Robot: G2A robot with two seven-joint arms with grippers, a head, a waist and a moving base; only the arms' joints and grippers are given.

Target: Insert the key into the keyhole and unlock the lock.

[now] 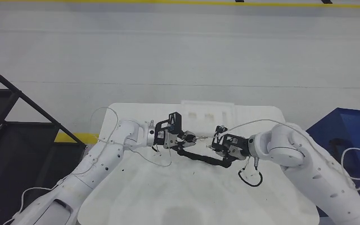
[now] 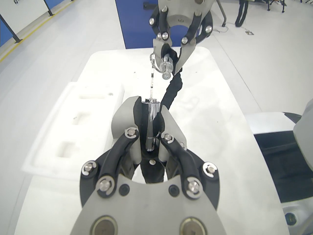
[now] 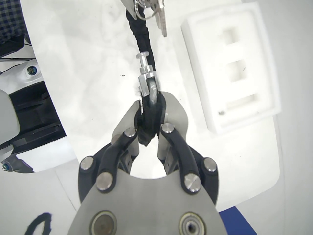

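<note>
As the cable sags between both arms above the tabletop, each end gets its own grip. Left gripper fingers pinch the lock, steadying its keyhole; keys dangle there. Right gripper fingers pinch the pin end, apparently free of the lock.
</note>
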